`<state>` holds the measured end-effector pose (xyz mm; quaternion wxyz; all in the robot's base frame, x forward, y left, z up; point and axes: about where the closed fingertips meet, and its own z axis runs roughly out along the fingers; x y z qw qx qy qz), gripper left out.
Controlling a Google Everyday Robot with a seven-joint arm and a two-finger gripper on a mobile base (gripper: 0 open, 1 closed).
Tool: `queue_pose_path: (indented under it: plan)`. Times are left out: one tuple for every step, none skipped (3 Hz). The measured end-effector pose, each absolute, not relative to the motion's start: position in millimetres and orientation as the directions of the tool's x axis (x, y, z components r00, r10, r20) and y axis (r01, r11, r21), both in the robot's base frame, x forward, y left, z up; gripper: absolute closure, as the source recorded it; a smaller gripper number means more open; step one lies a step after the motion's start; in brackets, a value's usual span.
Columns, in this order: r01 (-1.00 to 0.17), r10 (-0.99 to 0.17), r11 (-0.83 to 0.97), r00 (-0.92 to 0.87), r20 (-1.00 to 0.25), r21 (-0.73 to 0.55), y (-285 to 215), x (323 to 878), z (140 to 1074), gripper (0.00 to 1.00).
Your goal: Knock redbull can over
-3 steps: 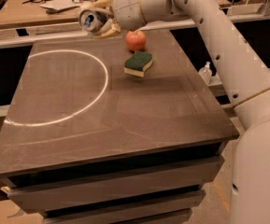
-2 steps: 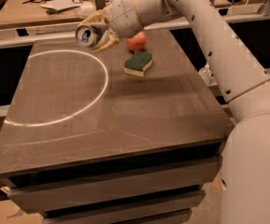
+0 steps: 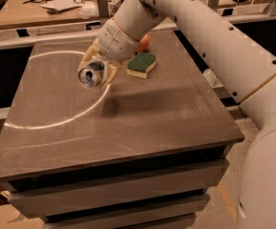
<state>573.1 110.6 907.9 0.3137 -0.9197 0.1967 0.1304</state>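
The robot's white arm (image 3: pixel 209 37) is reaching down from the upper right of the frame, its gripper (image 3: pixel 96 72) hanging over the left-centre of the dark brown table (image 3: pixel 142 128). The jaws are closed around the redbull can (image 3: pixel 90 76), gripping it by its sides. The can is lying tipped on its side in that grip, its shiny top facing the viewer, above the white circle (image 3: pixel 42 123) marked on the tabletop. With the end turned this way, no brand lettering is showing. Just right of the gripper, a green-and-yellow sponge (image 3: pixel 141 65) is sitting on the table, and an orange-red apple (image 3: pixel 145 43) is peeking out behind the arm.
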Motion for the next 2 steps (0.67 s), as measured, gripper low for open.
queue_pose_path:
  plan:
    - [-0.406, -0.324, -0.813, 0.911, -0.255, -0.417, 103, 564, 886, 0.97]
    - [-0.389, -0.363, -0.863, 0.921, -0.14, -0.323, 91, 563, 873, 0.66]
